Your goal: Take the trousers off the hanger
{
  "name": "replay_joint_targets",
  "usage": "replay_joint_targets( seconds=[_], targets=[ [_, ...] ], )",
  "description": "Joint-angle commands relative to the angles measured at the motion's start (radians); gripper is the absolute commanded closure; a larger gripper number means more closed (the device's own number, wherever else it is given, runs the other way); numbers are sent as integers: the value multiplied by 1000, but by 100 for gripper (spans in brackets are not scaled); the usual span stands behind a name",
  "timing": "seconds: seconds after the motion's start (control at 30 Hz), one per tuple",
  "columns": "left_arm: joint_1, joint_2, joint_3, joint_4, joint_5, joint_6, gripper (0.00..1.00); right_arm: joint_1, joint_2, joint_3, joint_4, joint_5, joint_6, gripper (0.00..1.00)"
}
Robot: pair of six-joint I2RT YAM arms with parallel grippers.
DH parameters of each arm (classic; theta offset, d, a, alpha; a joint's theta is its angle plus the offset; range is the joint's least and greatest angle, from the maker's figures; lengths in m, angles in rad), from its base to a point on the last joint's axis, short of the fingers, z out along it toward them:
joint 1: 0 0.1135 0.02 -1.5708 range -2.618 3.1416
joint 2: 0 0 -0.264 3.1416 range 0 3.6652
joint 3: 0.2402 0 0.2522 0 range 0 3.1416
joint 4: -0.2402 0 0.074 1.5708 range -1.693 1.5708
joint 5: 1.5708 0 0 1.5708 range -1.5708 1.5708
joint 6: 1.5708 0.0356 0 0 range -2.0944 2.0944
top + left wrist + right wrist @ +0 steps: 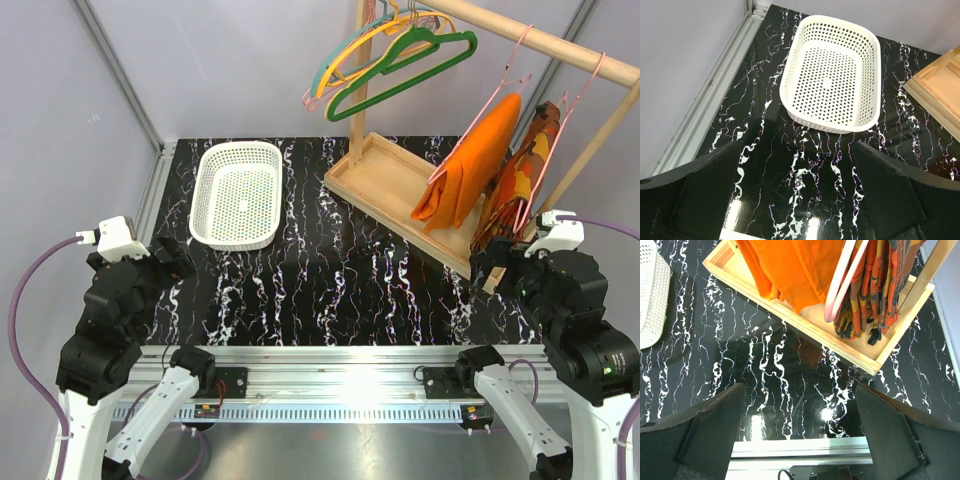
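The bright orange trousers [472,160] hang folded over a thin pink wire hanger [508,75] on the wooden rail at the back right. Their lower end reaches the wooden rack base. In the right wrist view the trousers [790,270] fill the top, with pink hanger wire [840,282] beside them. My right gripper [497,262] is open and empty, raised in front of the rack [800,435]. My left gripper [172,258] is open and empty at the near left, in front of the basket [800,195].
A patterned orange-brown garment [522,170] hangs on a second pink hanger just right of the trousers. Green and yellow plastic hangers [400,55] hang further left on the rail. A wooden rack base [385,185] and a white perforated basket [238,193] stand on the black marble table.
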Motion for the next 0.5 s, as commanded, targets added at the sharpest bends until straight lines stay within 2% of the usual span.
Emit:
replay_joint_targets(
  seconds=[0.0,0.2,0.27,0.47],
  targets=[
    [-4,-5,11,41,22,4,1,5,-4,1,45,21,0,0],
    [-4,-5,14,41,32,3,1,5,28,21,105,-37,28,0],
    [-4,-4,16,41,35,1,1,5,34,37,131,-103,36,1],
    [-4,-4,26,41,30,7,1,5,61,116,286,-221,69,1]
  ],
)
